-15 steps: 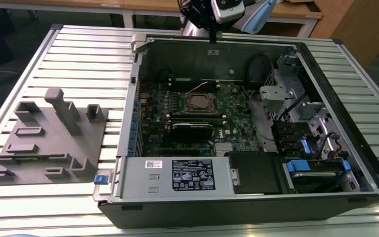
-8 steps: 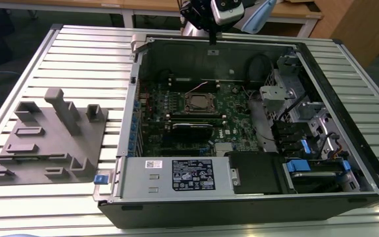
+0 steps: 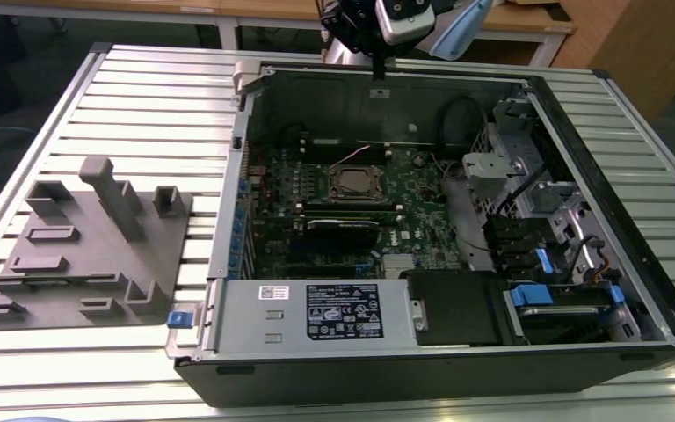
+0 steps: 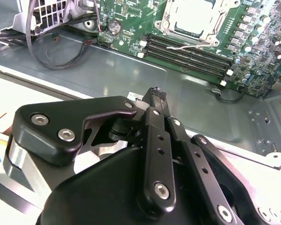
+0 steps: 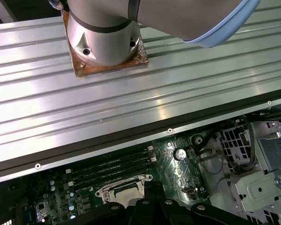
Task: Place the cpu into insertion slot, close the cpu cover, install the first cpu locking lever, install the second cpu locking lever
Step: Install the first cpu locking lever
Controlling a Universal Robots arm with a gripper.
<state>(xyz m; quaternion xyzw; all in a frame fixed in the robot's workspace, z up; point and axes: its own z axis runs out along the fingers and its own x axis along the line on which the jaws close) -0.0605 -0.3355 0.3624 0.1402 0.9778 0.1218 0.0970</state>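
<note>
Gripper (image 3: 379,79) hangs over the far wall of the computer case (image 3: 226,220), fingers pressed together with nothing between them. The second wrist view has the joined tips (image 4: 155,93) by the bare inner side of the case's far wall, near its rim, well apart from the socket.

Case lies on its side, open, on a slatted metal table (image 3: 138,97). Contents:
- green motherboard (image 3: 420,198) on the floor
- labelled power supply (image 3: 314,312) along the near edge
- drive bays with blue tabs (image 3: 543,294) at the exterior view's right
- black rectangular module (image 3: 344,233) on the board, nearer than the socket

Insertion slot (image 3: 337,176) sits mid-board. The cpu (image 4: 193,15) lies inside it, pale top up. The cpu cover (image 4: 189,33) appears to lie flat around the chip's top. Long black memory slots (image 4: 187,51) run just beside the socket, with a thin pale wire across them.

Grey moulded fixture (image 3: 91,255) rests on the table at the exterior view's left, apart from the case.
</note>
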